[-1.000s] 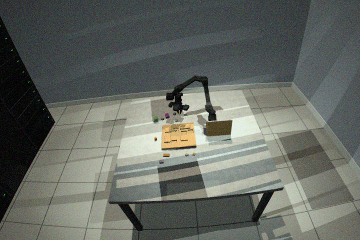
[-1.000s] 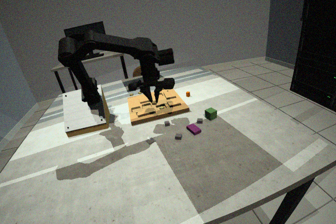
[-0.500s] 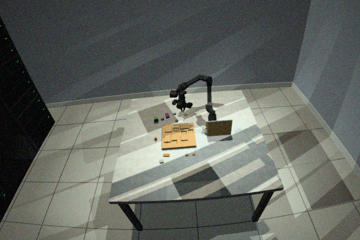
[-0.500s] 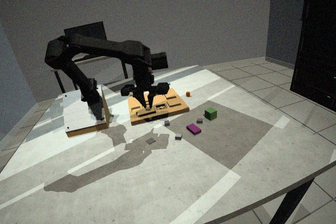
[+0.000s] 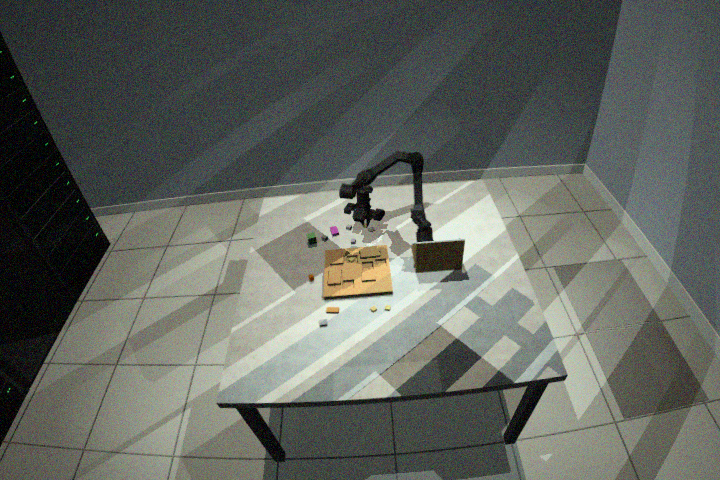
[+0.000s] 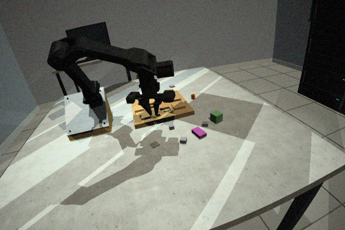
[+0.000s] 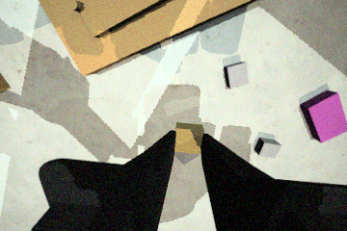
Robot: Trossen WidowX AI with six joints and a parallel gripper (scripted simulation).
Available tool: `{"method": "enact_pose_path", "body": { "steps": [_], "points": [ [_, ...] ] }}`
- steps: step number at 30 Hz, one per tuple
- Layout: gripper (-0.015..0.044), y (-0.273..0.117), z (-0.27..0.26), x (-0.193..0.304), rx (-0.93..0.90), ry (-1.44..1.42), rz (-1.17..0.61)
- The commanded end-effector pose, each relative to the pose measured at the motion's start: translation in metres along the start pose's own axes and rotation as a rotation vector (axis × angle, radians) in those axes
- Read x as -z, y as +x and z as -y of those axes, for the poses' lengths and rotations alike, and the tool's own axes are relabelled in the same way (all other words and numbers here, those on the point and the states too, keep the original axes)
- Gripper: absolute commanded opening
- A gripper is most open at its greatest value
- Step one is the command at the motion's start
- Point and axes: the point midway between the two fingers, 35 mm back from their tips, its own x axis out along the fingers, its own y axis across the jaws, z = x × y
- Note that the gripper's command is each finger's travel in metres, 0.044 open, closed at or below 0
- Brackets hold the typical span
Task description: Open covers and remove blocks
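My gripper [image 5: 365,224] [image 6: 154,115] [image 7: 188,137] is shut on a small yellow block [image 7: 187,141], held above the table just behind the board's back edge. The wooden puzzle board [image 5: 356,290] [image 6: 188,109] [image 7: 133,38] lies flat, with several open wells and slots. Something yellowish shows in a well near its back edge, too small to make out in the top and exterior views. Two small yellow blocks [image 5: 373,309] [image 5: 387,307] rest on the table in front of the board. The exact position of each cover cannot be told.
Around the board lie a magenta block [image 5: 334,230] [image 6: 199,132] [image 7: 329,117], a green cube [image 5: 311,239] [image 6: 216,116], an orange cylinder [image 5: 311,277] [image 6: 193,97], an orange bar [image 5: 332,310] and several small grey pieces. The arm's base stands by an upright panel [image 5: 438,256].
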Motion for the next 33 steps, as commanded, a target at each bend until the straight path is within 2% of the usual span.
{"method": "enact_pose_path", "body": {
  "steps": [1, 33],
  "points": [
    [0.0080, 0.008, -0.002, -0.001, -0.009, -0.009, 0.001],
    [0.0080, 0.060, -0.002, -0.001, -0.008, -0.009, -0.001]
  ]
}}
